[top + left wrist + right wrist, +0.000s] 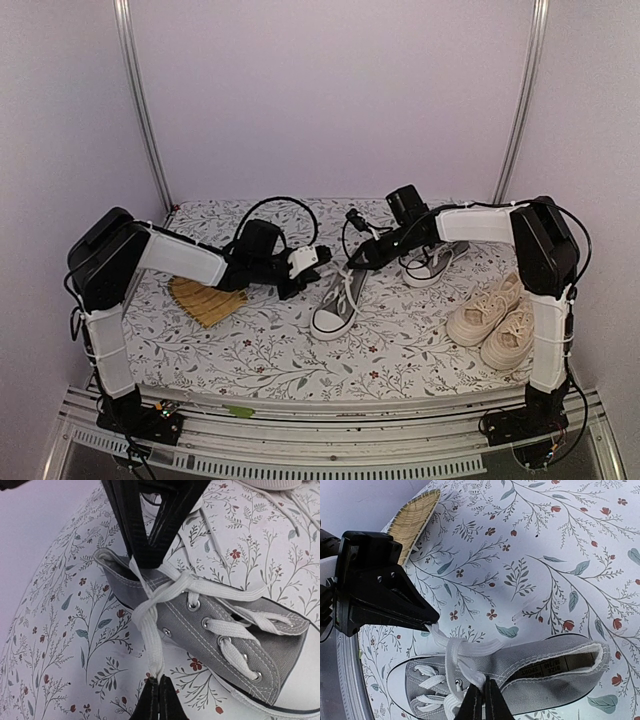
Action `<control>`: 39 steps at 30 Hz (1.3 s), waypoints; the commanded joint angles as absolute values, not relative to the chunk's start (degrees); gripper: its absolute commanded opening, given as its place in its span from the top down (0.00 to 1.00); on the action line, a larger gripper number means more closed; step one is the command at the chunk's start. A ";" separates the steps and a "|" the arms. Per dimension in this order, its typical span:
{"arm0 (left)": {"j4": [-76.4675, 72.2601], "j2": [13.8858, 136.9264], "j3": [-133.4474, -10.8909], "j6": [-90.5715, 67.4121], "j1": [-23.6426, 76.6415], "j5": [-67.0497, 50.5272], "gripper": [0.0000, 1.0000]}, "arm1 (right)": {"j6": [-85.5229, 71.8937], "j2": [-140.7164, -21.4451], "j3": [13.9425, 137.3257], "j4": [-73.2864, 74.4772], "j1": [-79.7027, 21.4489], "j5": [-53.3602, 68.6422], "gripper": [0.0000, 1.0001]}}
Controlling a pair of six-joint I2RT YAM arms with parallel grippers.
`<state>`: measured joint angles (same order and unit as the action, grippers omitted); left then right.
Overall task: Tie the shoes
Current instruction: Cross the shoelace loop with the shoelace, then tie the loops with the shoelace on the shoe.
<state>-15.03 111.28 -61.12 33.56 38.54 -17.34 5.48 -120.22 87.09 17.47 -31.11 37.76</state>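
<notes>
Near the middle of the flower-printed desk [400,350], a small grey sneaker [336,308], sole down, white toe cap toward the near edge, ankle opening toward the back wall. Left end effector [159,700] clenched tight on one end of the white lace [150,625], jaws pressed together with the flat strand pinched between them and drawn taut out to the sneaker's left. Right end effector [482,700] likewise clenched, gripping the other part of the same lace right at the ankle opening, just above the top eyelets. Lace crossed over itself there, between the two grips, the crossing close against the grey canvas. Both end effectors near each other, one on either side of the sneaker's heel end. Behind and to the right, a second grey sneaker [432,262], partly hidden under the right arm. At the desk's right edge, a cream pair [495,315], side by side, well apart from the grey one. On the left, under the left arm, a woven straw piece [205,300], flat on the desk.
</notes>
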 commanded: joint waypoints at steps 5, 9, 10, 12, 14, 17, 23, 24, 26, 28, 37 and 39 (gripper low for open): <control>-14.82 115.17 -63.79 31.75 39.11 -18.42 1.00 | 3.97 -118.11 85.39 15.46 -30.69 38.12 0.99; -15.29 115.80 -63.68 30.84 38.98 -17.08 1.00 | 3.28 -115.64 82.42 15.23 -30.22 37.03 0.99; -15.23 116.16 -63.88 30.66 38.94 -16.65 1.00 | 3.10 -114.86 81.24 15.16 -30.09 36.93 0.99; -14.30 116.94 -64.81 30.36 38.85 -15.67 1.00 | 2.99 -113.41 78.85 15.12 -29.97 36.70 0.99; -13.32 117.68 -65.79 29.95 38.78 -15.12 1.00 | 2.82 -112.23 76.64 14.91 -29.98 36.52 0.99; -12.07 118.65 -67.18 29.69 38.76 -13.77 1.00 | 2.09 -110.45 73.69 14.24 -29.98 35.72 0.99; -9.38 120.51 -70.13 29.24 38.59 -10.85 1.00 | 1.49 -109.22 70.36 13.71 -29.55 34.78 0.99; -9.26 120.57 -70.36 29.00 38.41 -10.43 1.00 | 1.45 -109.24 69.93 13.70 -29.39 34.75 0.99; -8.87 120.54 -70.48 28.75 38.24 -9.91 1.00 | 1.41 -109.25 69.04 13.64 -29.19 34.35 0.99; -8.23 120.61 -70.58 28.81 38.06 -9.76 1.00 | 1.41 -109.22 67.34 13.40 -29.03 34.24 0.99; -4.94 120.46 -70.30 29.54 38.03 -10.72 1.00 | 1.32 -110.33 65.68 12.52 -28.64 34.26 0.99; -4.80 120.40 -70.18 29.25 38.06 -10.87 1.00 | 1.30 -110.66 66.06 12.31 -28.58 34.17 0.99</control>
